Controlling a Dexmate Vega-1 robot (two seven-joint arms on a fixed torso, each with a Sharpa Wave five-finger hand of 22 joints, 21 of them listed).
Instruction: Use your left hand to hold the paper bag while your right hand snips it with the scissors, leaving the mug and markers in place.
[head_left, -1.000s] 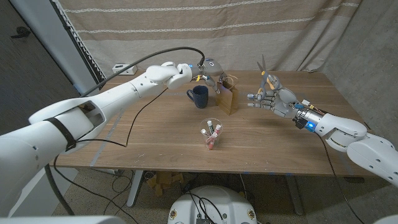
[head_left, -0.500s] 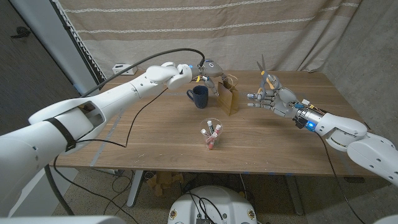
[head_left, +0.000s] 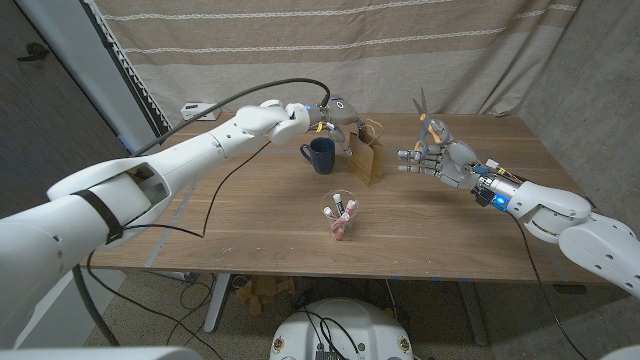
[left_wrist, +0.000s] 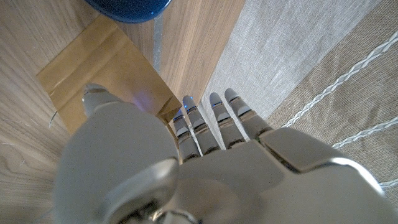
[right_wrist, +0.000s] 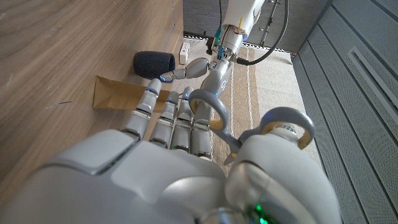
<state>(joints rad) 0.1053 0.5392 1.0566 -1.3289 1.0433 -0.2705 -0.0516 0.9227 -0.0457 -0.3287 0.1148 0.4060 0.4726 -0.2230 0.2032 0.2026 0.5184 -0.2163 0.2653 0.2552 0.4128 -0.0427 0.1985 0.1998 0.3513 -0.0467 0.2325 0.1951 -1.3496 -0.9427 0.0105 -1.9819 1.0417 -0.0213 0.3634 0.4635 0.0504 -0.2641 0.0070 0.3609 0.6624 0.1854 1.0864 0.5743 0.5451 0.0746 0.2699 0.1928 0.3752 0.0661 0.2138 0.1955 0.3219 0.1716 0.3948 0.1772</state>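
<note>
The brown paper bag (head_left: 367, 160) stands upright at the table's far middle. My left hand (head_left: 340, 120) is at its top edge; in the left wrist view the thumb lies on the bag's face (left_wrist: 106, 68) and the fingers (left_wrist: 211, 118) reach past its edge, not yet pinching it. My right hand (head_left: 440, 158) hovers to the right of the bag, apart from it, and grips the scissors (head_left: 421, 105) with blades pointing up. The scissor handles (right_wrist: 211, 115) ring my right hand (right_wrist: 174, 174). The dark blue mug (head_left: 320, 155) stands just left of the bag. A clear cup of markers (head_left: 338, 215) stands nearer me.
A curtain hangs close behind the table's far edge (head_left: 460, 117). A white power strip (head_left: 195, 108) lies at the far left corner. My left arm's black cable (head_left: 270, 88) arcs above the table. Bare wood (head_left: 450, 230) spreads on the front right.
</note>
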